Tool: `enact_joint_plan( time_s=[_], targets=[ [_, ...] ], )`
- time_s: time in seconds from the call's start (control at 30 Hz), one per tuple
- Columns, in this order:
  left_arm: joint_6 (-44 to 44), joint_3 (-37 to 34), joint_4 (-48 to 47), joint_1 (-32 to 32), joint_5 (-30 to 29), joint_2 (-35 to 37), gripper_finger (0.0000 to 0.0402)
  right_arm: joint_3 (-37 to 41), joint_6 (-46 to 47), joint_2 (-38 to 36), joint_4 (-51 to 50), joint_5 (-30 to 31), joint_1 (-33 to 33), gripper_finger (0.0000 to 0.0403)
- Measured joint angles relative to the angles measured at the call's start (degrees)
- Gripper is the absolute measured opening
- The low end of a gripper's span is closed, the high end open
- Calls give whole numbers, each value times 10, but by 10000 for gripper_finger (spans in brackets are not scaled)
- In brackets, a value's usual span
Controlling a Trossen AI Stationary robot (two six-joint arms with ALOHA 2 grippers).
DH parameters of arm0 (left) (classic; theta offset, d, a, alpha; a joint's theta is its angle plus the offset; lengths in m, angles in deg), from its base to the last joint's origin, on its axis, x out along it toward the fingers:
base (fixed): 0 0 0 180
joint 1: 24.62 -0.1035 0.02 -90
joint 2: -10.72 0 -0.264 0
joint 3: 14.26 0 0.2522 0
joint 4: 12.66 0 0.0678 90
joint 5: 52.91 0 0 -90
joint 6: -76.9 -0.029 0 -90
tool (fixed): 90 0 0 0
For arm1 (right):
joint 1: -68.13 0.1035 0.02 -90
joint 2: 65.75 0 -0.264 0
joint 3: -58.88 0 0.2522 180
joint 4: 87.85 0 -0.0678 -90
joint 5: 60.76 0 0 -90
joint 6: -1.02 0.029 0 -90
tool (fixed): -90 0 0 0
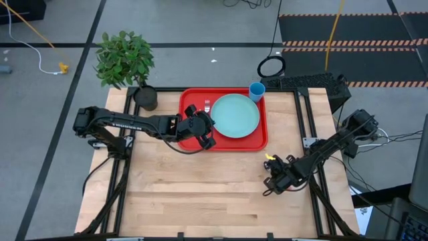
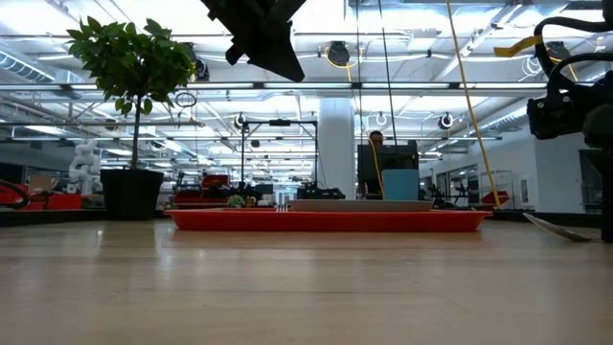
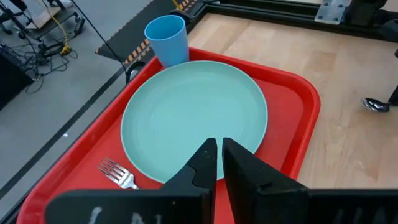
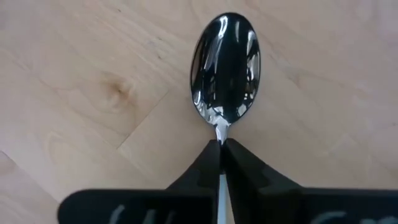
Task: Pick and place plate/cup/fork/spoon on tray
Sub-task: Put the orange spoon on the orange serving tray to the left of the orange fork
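**Spoon pinched near the table's right edge; the rest set on the tray**

The spoon [image 4: 225,68] is clamped at its neck between the closed fingers of the right gripper [image 1: 277,179], low over bare wood near the right edge, well apart from the tray [image 1: 262,142]. The near half of the table [image 1: 200,201] lies open. Farther back, the left gripper [image 3: 216,151] is held nearly closed and empty above the tray's left part, beside the plate [image 3: 194,112] and fork [image 3: 118,174]. The cup [image 3: 166,38] stands in the tray's far right corner; a potted plant [image 1: 127,63] occupies the table's far left corner.
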Motion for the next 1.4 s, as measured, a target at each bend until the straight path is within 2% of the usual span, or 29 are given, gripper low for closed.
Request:
enact_joint_plan(
  time_s=[0.1,0.3,0.63,0.83,1.0,1.13,1.4],
  targets=[
    [0,0,0,0,0,0,31,2,0,-24,-1,14,0,2],
    [-7,0,2,0,0,0,31,3,-10,-66,6,99,-1,1],
    [-9,0,2,0,0,0,31,2,-53,-91,25,149,-16,0],
    [-9,0,12,0,0,0,31,1,-124,-119,76,227,-36,0],
    [-3,0,12,0,0,0,31,1,-239,-165,148,346,-55,0],
    [15,0,19,0,0,0,31,1,-386,-203,247,410,-72,0],
    [15,0,60,16,-1,-23,31,1,-691,-233,466,429,-120,0]
  ],
)
